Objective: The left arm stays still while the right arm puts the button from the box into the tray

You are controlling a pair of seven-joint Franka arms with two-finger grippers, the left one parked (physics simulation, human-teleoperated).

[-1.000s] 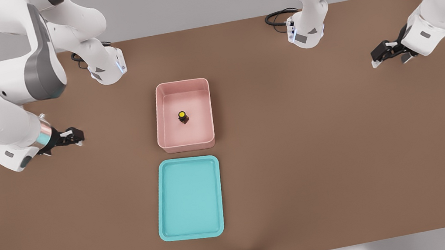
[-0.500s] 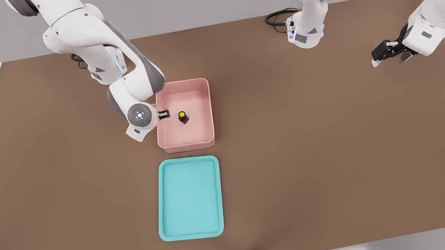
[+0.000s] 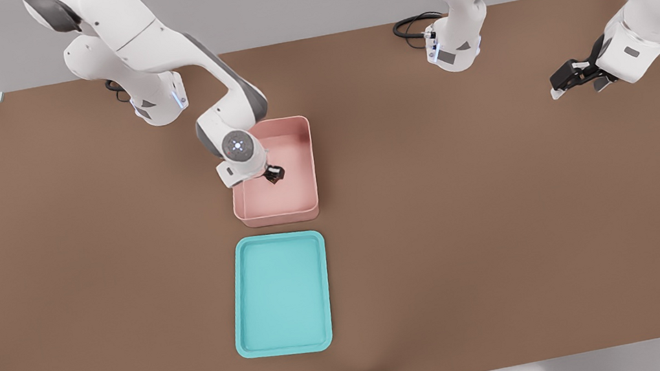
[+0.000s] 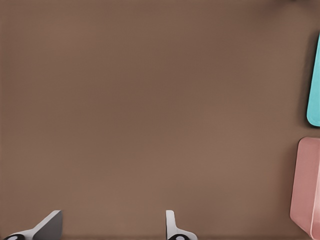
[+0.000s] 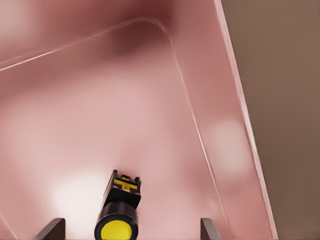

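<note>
The pink box (image 3: 279, 218) stands mid-table, and the turquoise tray (image 3: 281, 294) lies just in front of it with nothing in it. My right arm reaches into the box from the front view's left. Its gripper (image 3: 273, 173) hangs low inside, right over the button. The front view shows only dark parts there, the yellow cap being covered. The right wrist view shows the button (image 5: 118, 220) standing on the box floor (image 5: 125, 125). Around it the gripper (image 5: 131, 229) is open, with one fingertip (image 5: 51, 227) on each side and well clear of it.
The parked arm's gripper (image 3: 575, 77) hangs over the table at the front view's right. Two arm bases (image 3: 453, 49) and a black cable (image 3: 411, 26) sit at the back edge. The left wrist view catches the box (image 4: 307, 190) and the tray (image 4: 315, 85) at its side.
The right arm has swung from the front view's left side over to the box. Its gripper moved from the box's rim to above the button inside and now covers the yellow cap.
</note>
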